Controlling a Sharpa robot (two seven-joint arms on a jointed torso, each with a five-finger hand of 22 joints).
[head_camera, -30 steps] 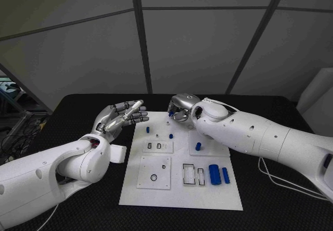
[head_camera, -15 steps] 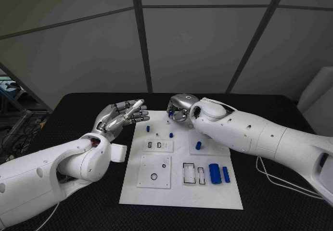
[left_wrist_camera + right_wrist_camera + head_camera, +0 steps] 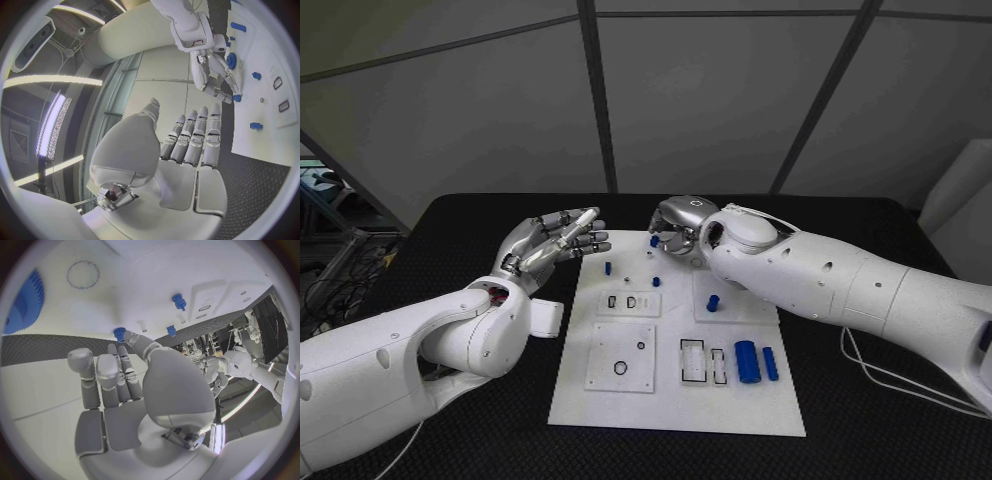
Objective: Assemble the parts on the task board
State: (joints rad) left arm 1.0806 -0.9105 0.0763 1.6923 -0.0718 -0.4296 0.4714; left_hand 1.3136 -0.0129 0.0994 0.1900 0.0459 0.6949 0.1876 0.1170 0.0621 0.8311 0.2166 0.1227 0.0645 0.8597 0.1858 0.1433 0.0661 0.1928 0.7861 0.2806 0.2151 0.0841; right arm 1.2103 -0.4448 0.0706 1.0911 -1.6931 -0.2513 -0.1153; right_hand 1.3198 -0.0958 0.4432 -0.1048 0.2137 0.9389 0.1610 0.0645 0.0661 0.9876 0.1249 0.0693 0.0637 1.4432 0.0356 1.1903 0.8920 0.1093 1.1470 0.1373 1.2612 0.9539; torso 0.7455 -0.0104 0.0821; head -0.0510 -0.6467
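Black counter point(image 3: 473, 215), matte surface. Grey panelled wall point(image 3: 689, 100) at 12 o'clock, divided by dark seams. Long ceiling light strips point(image 3: 56, 127). Cluttered equipment rack point(image 3: 322, 250) at 9 o'clock.

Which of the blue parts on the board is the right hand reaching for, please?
The small blue part at the task board's far edge: the right hand's fingertips are at it, while the others lie apart from the hand.
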